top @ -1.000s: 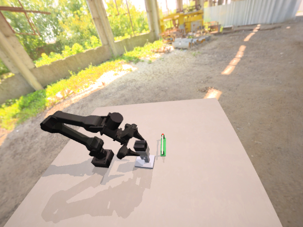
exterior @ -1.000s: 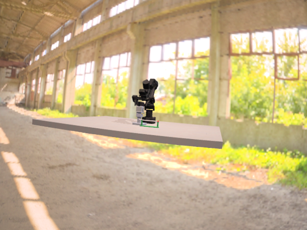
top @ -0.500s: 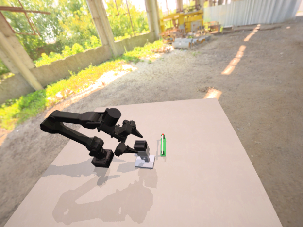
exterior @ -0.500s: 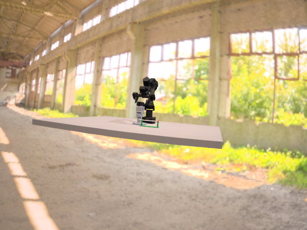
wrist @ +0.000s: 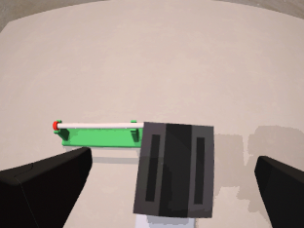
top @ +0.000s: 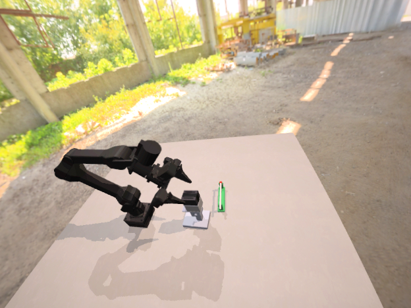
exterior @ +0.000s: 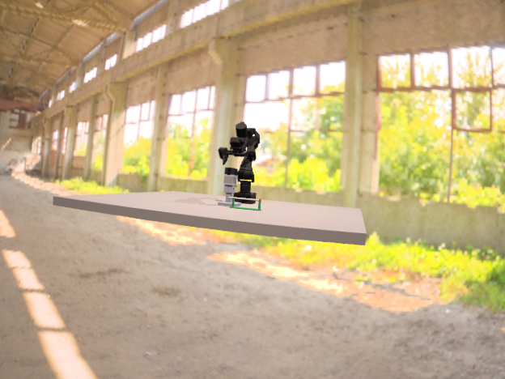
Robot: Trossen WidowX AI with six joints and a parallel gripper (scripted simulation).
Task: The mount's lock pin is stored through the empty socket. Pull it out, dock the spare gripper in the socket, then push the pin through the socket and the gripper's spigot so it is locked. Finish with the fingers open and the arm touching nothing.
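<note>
The spare gripper (top: pixel 191 199) (exterior: pixel 230 179) (wrist: pixel 177 171), a grey block with a dark slotted top, stands upright on the mount (top: pixel 190 224) (exterior: pixel 222 203) (wrist: pixel 166 222), which has a pale flat base. How deep its spigot sits in the socket is too small to tell. The lock pin (top: pixel 220 195) (exterior: pixel 244 198) (wrist: pixel 97 126), white with a red head, lies across the green rack (top: pixel 223 199) (exterior: pixel 246 208) (wrist: pixel 97 137). My gripper (top: pixel 187 192) (wrist: pixel 175 163) is open wide and empty, its fingers to either side of and above the spare gripper's top.
The table top (top: pixel 265 231) (exterior: pixel 306 218) (wrist: pixel 161 63) carries everything. The arm's base (top: pixel 137 219) (exterior: pixel 244 198) stands on the side of the mount away from the green rack. The rack is close beside the mount, with the pin's red head at the end farther from it.
</note>
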